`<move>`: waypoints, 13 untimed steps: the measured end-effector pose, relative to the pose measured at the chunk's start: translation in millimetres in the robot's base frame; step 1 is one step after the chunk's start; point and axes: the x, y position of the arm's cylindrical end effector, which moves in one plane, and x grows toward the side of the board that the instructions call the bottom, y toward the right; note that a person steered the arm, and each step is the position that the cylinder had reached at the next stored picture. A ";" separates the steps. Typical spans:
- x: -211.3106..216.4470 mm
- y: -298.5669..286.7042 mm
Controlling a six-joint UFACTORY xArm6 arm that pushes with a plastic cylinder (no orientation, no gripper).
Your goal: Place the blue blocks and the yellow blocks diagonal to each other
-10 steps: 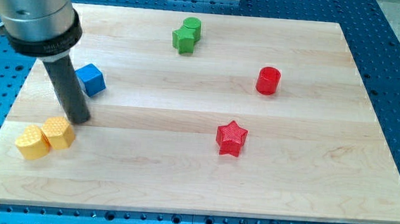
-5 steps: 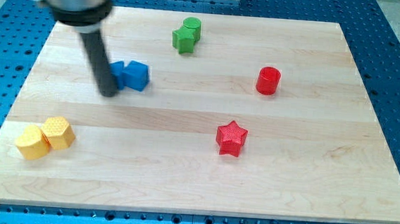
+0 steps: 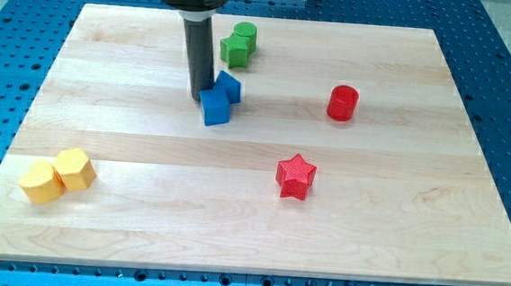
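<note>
Two blue blocks touch each other near the board's upper middle: a cube (image 3: 214,108) in front and another blue block (image 3: 230,86) just behind it to the right. My tip (image 3: 201,99) stands right against the left side of the blue cube. Two yellow blocks lie side by side at the view's lower left: a hexagonal one (image 3: 75,168) and a rounded one (image 3: 39,181) to its left. The yellow pair lies far down and to the left of the blue pair.
A green block (image 3: 238,44) sits at the top middle, just above the blue blocks. A red cylinder (image 3: 342,103) stands at the right. A red star (image 3: 295,175) lies right of centre. The wooden board (image 3: 413,217) rests on a blue perforated table.
My tip has swept from the left side up and to the right, pushing the blue blocks rightward toward the green block. The yellow and red blocks have not moved.
</note>
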 end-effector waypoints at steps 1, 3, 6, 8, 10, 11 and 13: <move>2.6 -21.7; 32.2 1.0; -121.4 89.6; -149.8 127.8; -167.7 210.2; -162.8 252.0; -39.9 174.0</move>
